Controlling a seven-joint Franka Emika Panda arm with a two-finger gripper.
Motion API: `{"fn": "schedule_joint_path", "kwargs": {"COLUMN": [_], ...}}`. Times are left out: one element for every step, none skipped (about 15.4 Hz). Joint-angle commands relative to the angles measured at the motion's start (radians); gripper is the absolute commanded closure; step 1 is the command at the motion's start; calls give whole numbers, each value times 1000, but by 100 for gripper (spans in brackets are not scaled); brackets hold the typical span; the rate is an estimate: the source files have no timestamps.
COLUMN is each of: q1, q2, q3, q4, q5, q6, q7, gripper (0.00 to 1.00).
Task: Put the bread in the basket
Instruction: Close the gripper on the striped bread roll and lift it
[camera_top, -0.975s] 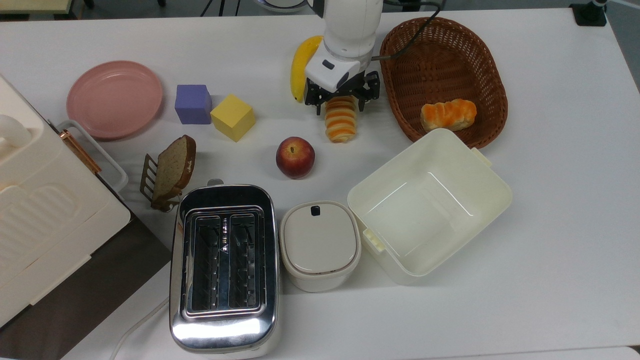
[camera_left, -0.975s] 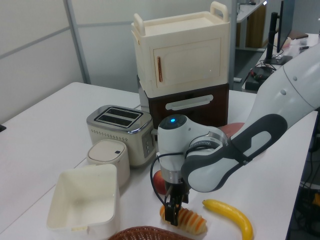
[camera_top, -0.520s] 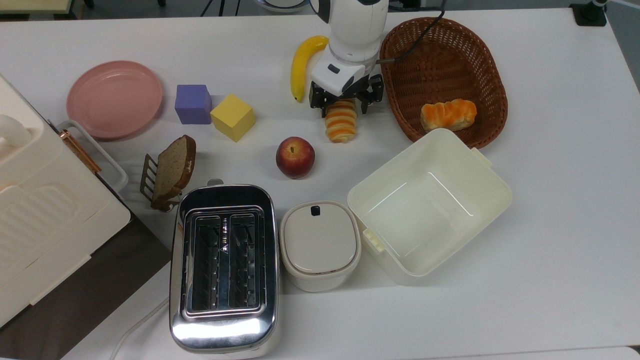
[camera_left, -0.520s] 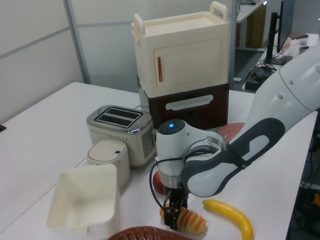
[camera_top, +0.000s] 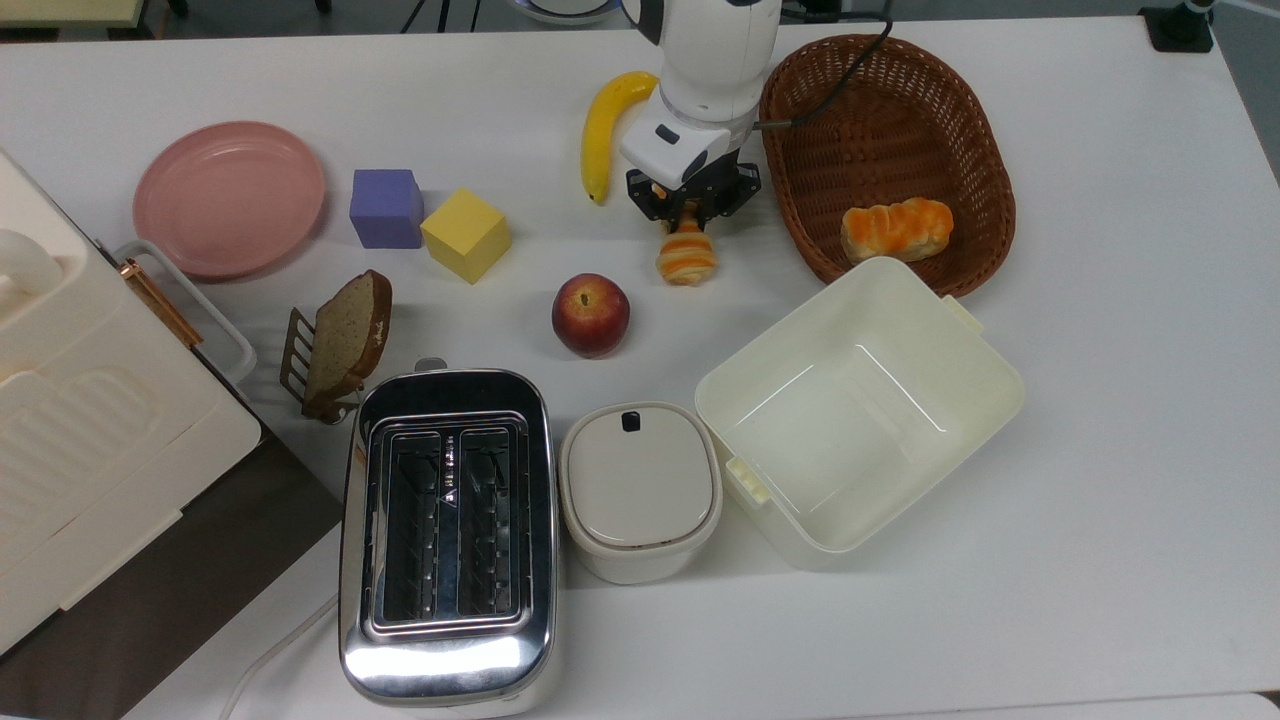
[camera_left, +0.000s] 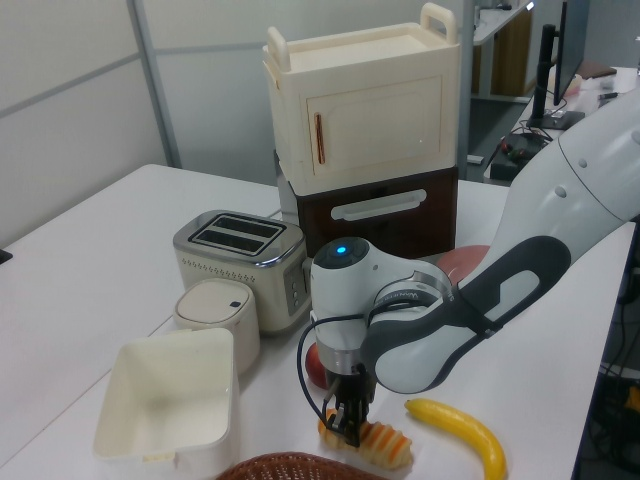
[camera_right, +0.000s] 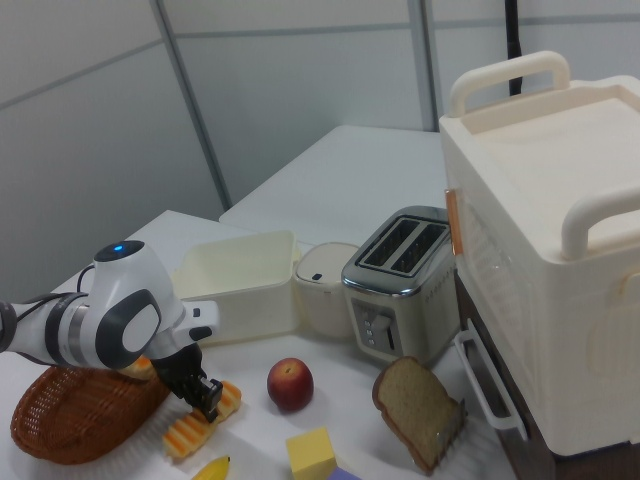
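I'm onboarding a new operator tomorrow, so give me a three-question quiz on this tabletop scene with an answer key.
1. True or false: the bread already lies inside the basket.
2. In the top view, which fruit sits nearest the bread: (a) the banana or (b) the apple?
3. Fill in: the gripper is shut on the ____.

Key
1. False. The bread is on the table at the top view's left of the basket; the basket holds an orange-glazed bun.
2. (b) the apple.
3. bread, gripped around its middle.
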Motion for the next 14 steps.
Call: {"fn": "schedule_joint_path", "kwargs": {"q1": [17, 17, 17, 17, 14, 8, 6, 3, 3, 3, 3, 5, 8, 14], "q2": [-6, -7, -12, -18, -33, -59, -85, -107, -115, -115, -118, -130, -145, -161], "q3": [-12, -12, -12, -12, -12, -12, -14, -14, -14, -14, -14, -14, -14, -12], "q4": [-7, -7, -7, -4, 9, 13, 16, 26, 32, 45, 49, 52, 62, 65], "q5": [-19, -19, -19, -19, -19, -18, -18, -18, -18, -18, -19, -19, -19, -19], "q6": [25, 25, 23, 22, 11, -5, -24, -47, -68, -79, -81, -81, -87, -102], "q7": [30, 30, 30, 32, 33, 38, 48, 50, 52, 52, 52, 52, 52, 53], "gripper": [84, 84, 84, 84, 84, 84, 84, 84, 84, 84, 84, 84, 84, 84]}}
